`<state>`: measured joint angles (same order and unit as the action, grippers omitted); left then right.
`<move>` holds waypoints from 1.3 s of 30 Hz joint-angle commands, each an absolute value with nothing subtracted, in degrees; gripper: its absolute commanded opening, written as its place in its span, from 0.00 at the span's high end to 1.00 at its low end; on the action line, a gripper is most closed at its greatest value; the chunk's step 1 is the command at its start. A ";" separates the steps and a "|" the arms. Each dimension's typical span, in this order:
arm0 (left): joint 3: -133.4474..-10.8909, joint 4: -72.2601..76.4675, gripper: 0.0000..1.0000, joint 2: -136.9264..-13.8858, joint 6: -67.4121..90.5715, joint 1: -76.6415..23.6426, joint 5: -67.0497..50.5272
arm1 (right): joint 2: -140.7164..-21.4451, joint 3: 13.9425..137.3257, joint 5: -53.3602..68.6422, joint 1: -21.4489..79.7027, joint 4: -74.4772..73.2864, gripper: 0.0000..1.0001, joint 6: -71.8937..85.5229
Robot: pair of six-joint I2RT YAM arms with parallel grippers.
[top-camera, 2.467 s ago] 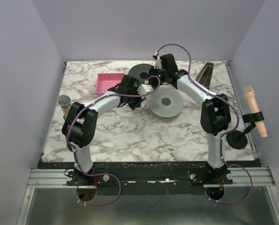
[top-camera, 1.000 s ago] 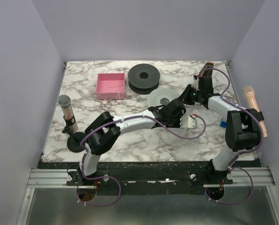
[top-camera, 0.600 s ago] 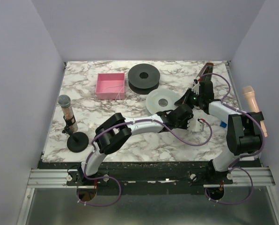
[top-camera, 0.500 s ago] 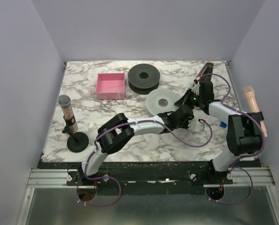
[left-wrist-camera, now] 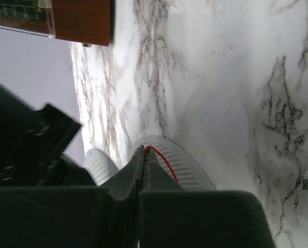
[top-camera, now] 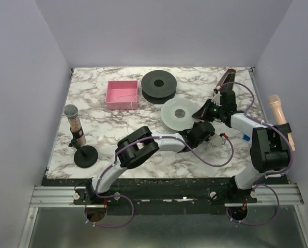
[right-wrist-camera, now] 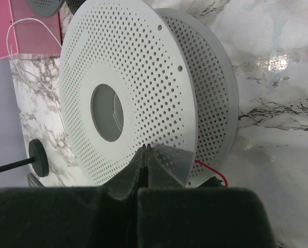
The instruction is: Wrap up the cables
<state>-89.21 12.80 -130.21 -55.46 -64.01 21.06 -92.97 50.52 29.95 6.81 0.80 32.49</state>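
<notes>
A thin dark-red cable [left-wrist-camera: 164,164] comes out of my left gripper [left-wrist-camera: 142,150], which is shut on it. The cable runs back along the perforated rim of the white spool [left-wrist-camera: 191,168]. In the right wrist view a short red length of cable [right-wrist-camera: 212,171] shows at the spool's lower flange. My right gripper [right-wrist-camera: 145,149] is shut, its tips against the spool's upper flange [right-wrist-camera: 128,77]; nothing shows between them. From above, the spool [top-camera: 179,114] lies flat, with the left gripper [top-camera: 196,127] at its near right edge and the right gripper [top-camera: 201,110] at its right edge.
A black spool [top-camera: 159,82] lies at the back and a pink box [top-camera: 122,95] holding a thin white wire to its left. A microphone on a black stand [top-camera: 75,127] is at the left. A brown object [top-camera: 226,80] lies back right, and a beige microphone [top-camera: 279,119] hangs at the right wall.
The left arm has stretched further right, bringing its gripper to the white spool's near right edge. The right gripper's jaws have closed at the spool's right edge.
</notes>
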 commanded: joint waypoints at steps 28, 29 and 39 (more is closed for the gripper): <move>-95.89 4.48 0.76 -137.55 -45.36 -62.93 29.00 | -91.50 50.36 30.41 7.21 -2.99 0.99 28.57; -95.98 4.48 0.73 -137.03 -45.18 -63.02 28.92 | -91.49 50.36 30.32 7.21 -3.08 0.99 28.65; -98.96 0.10 0.59 -132.80 -44.21 -65.56 23.91 | -91.06 51.33 30.41 7.21 -3.51 0.99 28.13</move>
<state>-96.05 4.82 -136.18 -46.44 -64.14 27.20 -92.18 50.28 31.31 6.81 -0.99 29.85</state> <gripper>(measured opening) 0.385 0.011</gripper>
